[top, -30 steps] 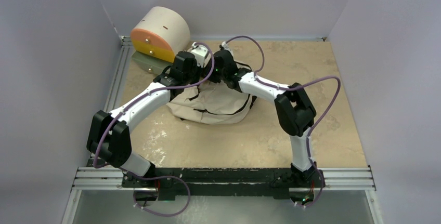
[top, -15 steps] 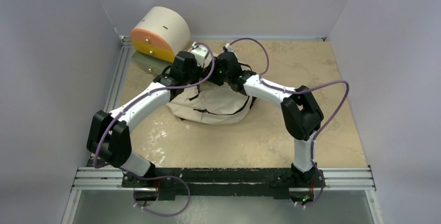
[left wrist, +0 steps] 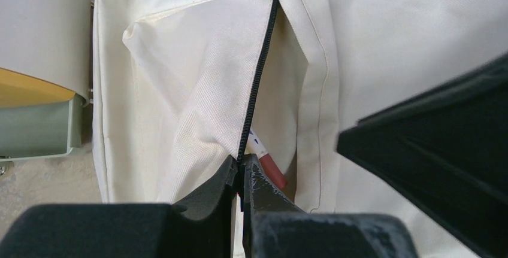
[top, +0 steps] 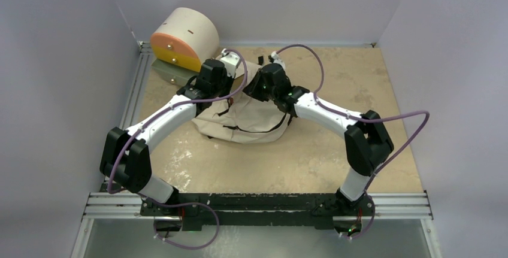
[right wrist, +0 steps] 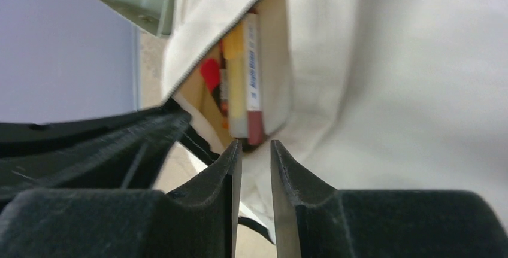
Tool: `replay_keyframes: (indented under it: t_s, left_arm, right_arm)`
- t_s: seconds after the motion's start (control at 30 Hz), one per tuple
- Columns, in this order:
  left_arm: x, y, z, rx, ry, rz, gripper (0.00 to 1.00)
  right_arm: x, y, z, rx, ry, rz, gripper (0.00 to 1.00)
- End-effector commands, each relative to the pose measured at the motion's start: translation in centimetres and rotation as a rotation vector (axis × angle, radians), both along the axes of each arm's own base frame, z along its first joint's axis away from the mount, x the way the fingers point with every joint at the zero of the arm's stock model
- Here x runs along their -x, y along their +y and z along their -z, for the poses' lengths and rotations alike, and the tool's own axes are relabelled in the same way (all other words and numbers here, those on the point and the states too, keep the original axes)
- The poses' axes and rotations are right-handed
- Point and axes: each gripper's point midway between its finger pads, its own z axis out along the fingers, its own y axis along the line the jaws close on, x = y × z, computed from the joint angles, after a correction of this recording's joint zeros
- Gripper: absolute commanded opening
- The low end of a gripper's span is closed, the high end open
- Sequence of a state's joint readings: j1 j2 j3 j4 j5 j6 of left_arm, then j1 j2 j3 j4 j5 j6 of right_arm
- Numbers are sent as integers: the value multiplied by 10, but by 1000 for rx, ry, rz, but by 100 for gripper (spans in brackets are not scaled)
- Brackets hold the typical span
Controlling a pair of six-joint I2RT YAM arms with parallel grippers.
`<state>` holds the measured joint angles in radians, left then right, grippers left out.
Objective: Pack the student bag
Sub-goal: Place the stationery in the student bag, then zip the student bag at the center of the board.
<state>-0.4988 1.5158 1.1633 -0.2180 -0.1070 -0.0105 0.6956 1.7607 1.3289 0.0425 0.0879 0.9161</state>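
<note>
A: Two arms at the student bag (top: 251,120), far edge, left of centre. Change?
B: Right gripper (right wrist: 256,150) backed off, a slit apart, empty (markers (right wrist: 244,72) inside). Left gripper (left wrist: 242,171) clamps the zipper edge (left wrist: 257,78); closing comes next, I judge.

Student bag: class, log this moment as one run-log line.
phase: packing | left gripper: shut on student bag zipper edge | right gripper: narrowly open, empty, at pocket mouth | contents: stationery inside
</note>
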Motion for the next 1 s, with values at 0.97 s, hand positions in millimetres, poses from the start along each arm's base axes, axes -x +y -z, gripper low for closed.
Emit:
replay_keyframes:
  t_s: [0.97]
  left_arm:
    - [-4,-26,-23,96,-23,80,0]
  right_arm:
    - [-54,-26,35,309,-28,217,59]
